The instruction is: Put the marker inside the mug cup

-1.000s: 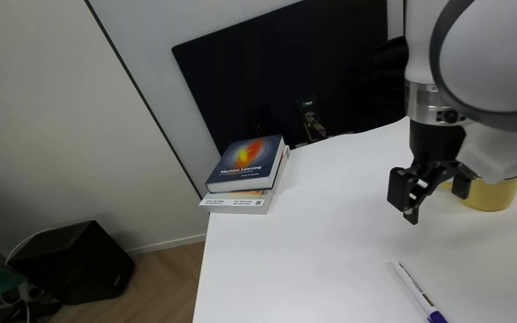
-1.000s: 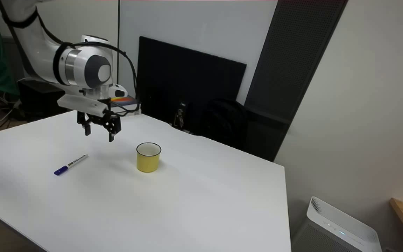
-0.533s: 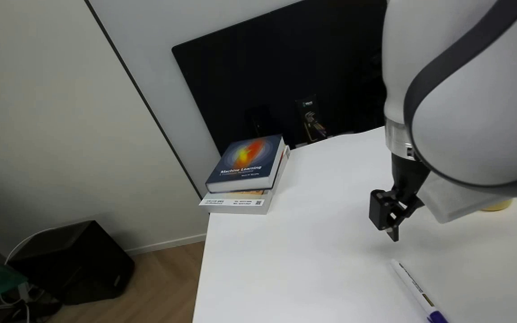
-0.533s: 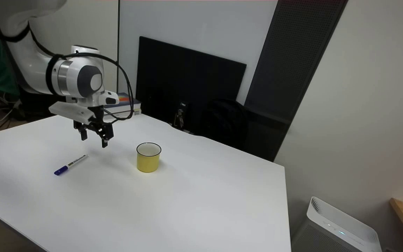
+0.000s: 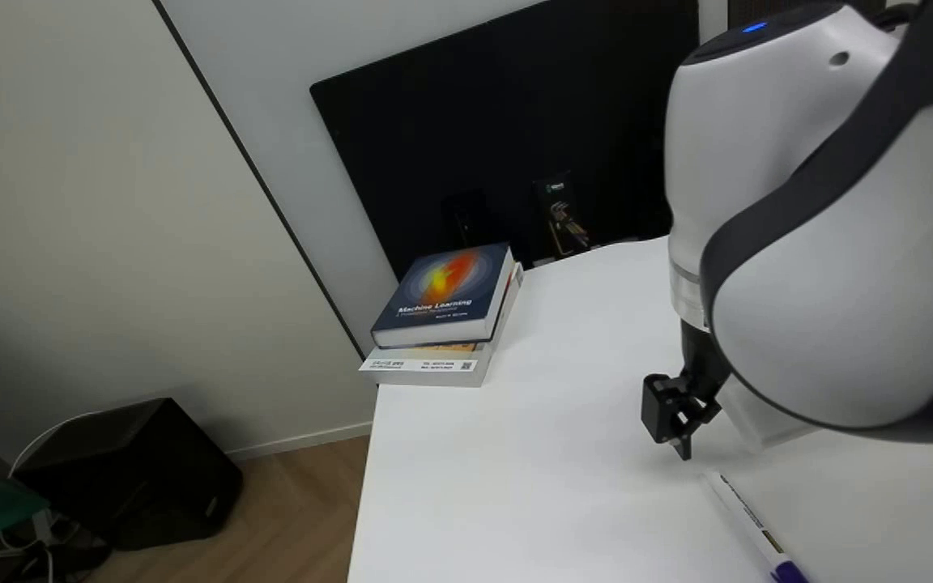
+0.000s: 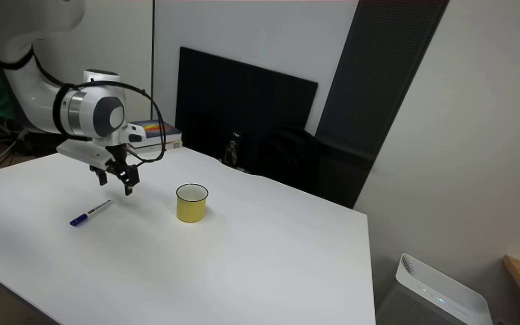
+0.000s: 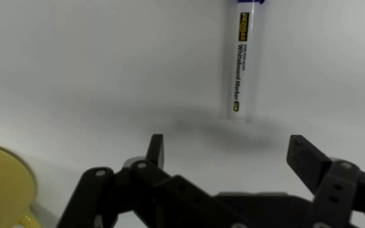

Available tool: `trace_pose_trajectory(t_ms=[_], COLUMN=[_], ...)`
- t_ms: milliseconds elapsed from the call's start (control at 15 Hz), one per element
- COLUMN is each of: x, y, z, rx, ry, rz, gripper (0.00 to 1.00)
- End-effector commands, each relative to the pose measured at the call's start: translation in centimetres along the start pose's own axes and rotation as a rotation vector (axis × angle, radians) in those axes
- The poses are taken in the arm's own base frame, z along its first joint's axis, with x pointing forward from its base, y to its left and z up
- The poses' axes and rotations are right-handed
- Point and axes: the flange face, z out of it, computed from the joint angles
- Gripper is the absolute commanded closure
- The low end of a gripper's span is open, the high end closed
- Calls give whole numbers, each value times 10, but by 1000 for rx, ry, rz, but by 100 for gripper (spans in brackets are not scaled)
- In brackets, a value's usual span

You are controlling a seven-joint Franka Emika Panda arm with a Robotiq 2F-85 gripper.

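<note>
Claw [image 7: 227, 142], black with two jointed fingers, stood released in the wrist view: tips spread wide, nothing between them. White plastic whiteboard marker [image 7: 241, 63], blue-purple at the cap, lay flat beyond the tips, its long axis falling within their gap. Spread judged purposeful: with the claw squared across the barrel, closing would likely pinch it from both sides after some advance and descent. Squat yellow mug [image 7: 3, 186] with loop handle was cropped at lower left.

In an exterior view, the marker [image 5: 746, 518] rested on the white tabletop [image 5: 475, 478], blunt end nearest the claw, which hung above the surface without touching it. Mug not seen here; the rounded white arm [image 5: 815, 283] presumably hid it. Stack of two thick books [image 5: 444, 312], dark-blue cover uppermost, sat by the tabletop's edge, likely parked outside the working area.

In an exterior view, the mug [image 6: 191, 211] stood upright, dark rim and white inside facing up, well apart from the marker; mouth-up probably suited a drop-in. Marker was neither gripped nor inside; stage judged as lining up for the pick.
</note>
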Motion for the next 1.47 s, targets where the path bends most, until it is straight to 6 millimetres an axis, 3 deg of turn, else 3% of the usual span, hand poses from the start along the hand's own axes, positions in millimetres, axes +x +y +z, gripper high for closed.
trace_pose_trajectory(t_ms=[0, 600, 1400], x=[10, -1, -9], y=[-10, -9, -11], z=[10, 32, 42], rx=[0, -5, -8], ry=[30, -3, -29], rz=[25, 92, 132], gripper=[0, 0, 0])
